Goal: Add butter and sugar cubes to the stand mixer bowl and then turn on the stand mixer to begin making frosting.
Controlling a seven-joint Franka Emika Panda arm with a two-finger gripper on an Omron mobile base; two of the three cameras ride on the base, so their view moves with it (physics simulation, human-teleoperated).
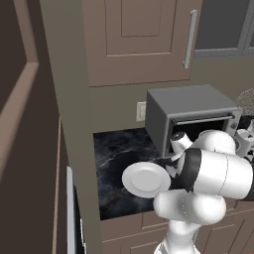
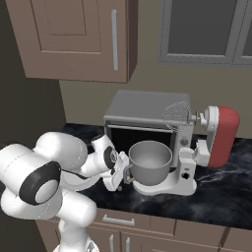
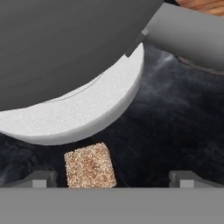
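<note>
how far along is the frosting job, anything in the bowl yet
Early on. The stand mixer bowl looks empty in the right base view, so nothing seems added. In hand: the open end effector is low on the counter by the mixer's white base, with the tan sugar cube between its fingertips, ungripped. Left: loading sugar and butter, then switching on the stand mixer.

occluded: stand mixer (image 1: 244,136) behind arm, cut by frame edge | cropped: tan sugar cube (image 3: 90,166) bottom

glossy white rounded arm (image 2: 54,197) with black joint bands
</note>
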